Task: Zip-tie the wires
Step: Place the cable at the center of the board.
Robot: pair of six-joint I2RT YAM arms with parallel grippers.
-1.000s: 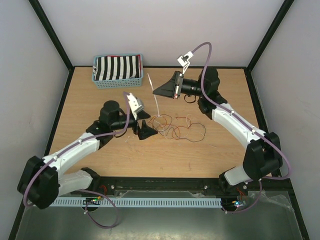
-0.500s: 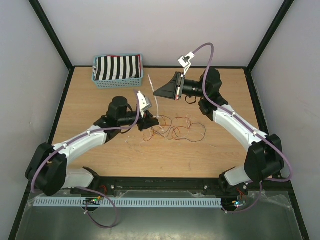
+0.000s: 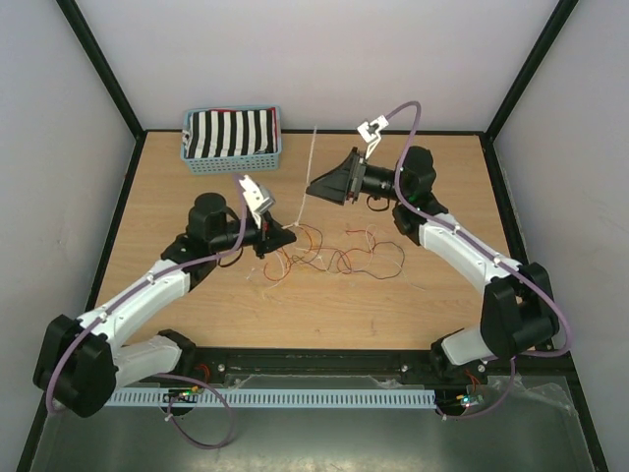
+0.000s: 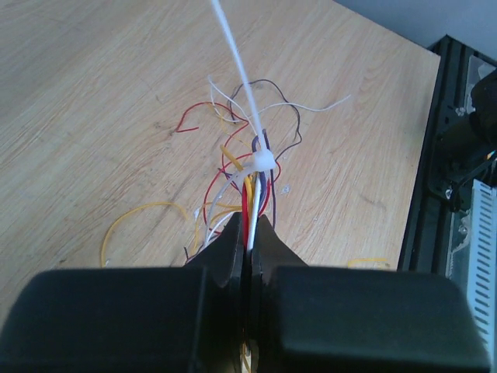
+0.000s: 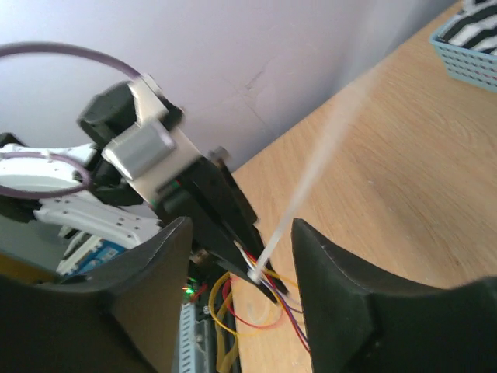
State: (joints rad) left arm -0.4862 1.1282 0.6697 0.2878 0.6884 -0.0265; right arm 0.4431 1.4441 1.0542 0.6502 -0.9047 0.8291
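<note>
Nearest us over the table [image 3: 413, 305], the left gripper [image 4: 250, 237] has its jaws pressed together, pinching the wires [image 3: 339, 259] where the red, yellow and white strands are gathered. It hangs well above the table, at the left end of the tangle. The rest of the wires lie loose on the wood, spreading right from the pinch in thin orange, red and dark loops, roughly mid-table between the two arms.

Just past the left fingertips we see a white zip tie [image 4: 264, 160], its head cinched around the gathered strands and touching them. Its long tail rises away from the bundle, up and toward the back.

Farther on, the right gripper [image 5: 241, 225] hangs above the table with its fingers [image 5: 342, 295] clearly spread. The blurred tail passes through the gap between them. We cannot tell whether it brushes either one, and nothing is clamped.

At the back left stands a light blue basket [image 3: 233, 163] holding a black-and-white striped cloth [image 3: 231, 133], well apart from the wires.
</note>
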